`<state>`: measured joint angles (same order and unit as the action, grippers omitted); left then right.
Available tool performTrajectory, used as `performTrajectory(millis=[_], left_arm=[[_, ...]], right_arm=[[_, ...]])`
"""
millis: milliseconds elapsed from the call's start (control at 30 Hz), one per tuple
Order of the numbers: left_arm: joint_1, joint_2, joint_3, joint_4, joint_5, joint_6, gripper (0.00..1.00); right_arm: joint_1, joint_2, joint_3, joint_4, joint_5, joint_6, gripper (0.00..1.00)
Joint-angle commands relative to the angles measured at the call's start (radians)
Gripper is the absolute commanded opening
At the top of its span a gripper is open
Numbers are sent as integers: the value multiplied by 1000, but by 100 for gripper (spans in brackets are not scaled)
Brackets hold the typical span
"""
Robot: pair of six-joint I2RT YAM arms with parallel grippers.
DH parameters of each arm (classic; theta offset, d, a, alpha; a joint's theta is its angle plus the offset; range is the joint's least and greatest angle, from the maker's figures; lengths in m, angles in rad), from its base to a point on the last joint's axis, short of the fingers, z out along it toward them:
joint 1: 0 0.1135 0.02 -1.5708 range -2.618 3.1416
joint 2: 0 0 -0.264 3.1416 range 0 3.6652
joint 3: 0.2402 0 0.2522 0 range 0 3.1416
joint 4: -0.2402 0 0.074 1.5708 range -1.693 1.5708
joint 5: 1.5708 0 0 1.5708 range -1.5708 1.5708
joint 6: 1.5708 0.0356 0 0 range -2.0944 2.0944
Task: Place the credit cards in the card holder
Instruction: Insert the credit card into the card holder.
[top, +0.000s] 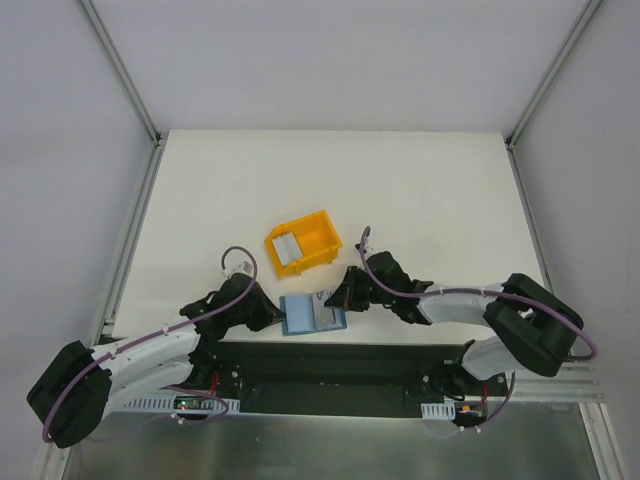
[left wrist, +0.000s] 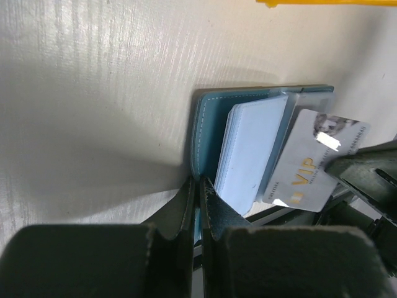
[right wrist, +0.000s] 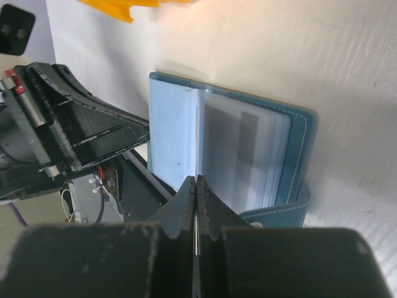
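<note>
The teal-blue card holder (top: 300,315) lies open at the table's near edge, its pale blue pockets (left wrist: 251,149) facing up. My left gripper (top: 279,314) is shut on the holder's left cover edge (left wrist: 200,186). My right gripper (top: 338,300) is shut on a grey-white credit card (left wrist: 313,161) marked VIP. It holds the card over the holder's right half, one end at the pockets. In the right wrist view the card shows edge-on (right wrist: 197,149) between the shut jaws (right wrist: 196,186), against the holder (right wrist: 304,143). Another pale card (top: 286,246) lies in the yellow bin.
The yellow plastic bin (top: 322,225) stands just behind the holder; its edge shows in the left wrist view (left wrist: 322,3) and the right wrist view (right wrist: 124,7). The black base plate (top: 330,365) runs along the table's near edge. Metal frame posts stand at the far corners.
</note>
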<state>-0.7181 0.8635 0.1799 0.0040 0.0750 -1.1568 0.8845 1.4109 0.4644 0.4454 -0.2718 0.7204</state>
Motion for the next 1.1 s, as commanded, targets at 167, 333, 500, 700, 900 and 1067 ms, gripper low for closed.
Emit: performTrajectory(millis=[167, 333, 500, 700, 900, 1067], left_arm=[[8, -12, -45, -53, -7, -14, 0], [8, -6, -42, -53, -7, -12, 0], [8, -4, -42, -53, -6, -11, 0], [8, -6, -43, -53, -7, -12, 0], [8, -9, -45, -53, -6, -17, 0], [8, -6, -40, -53, -6, -9, 0]], right_arm=[[14, 143, -1, 228, -40, 56, 1], [18, 189, -4, 253, -41, 62, 0], [21, 211, -9, 268, -41, 71, 0], [24, 209, -24, 257, -11, 79, 0], [28, 223, -4, 223, -3, 71, 0], [36, 250, 22, 223, 11, 67, 0]])
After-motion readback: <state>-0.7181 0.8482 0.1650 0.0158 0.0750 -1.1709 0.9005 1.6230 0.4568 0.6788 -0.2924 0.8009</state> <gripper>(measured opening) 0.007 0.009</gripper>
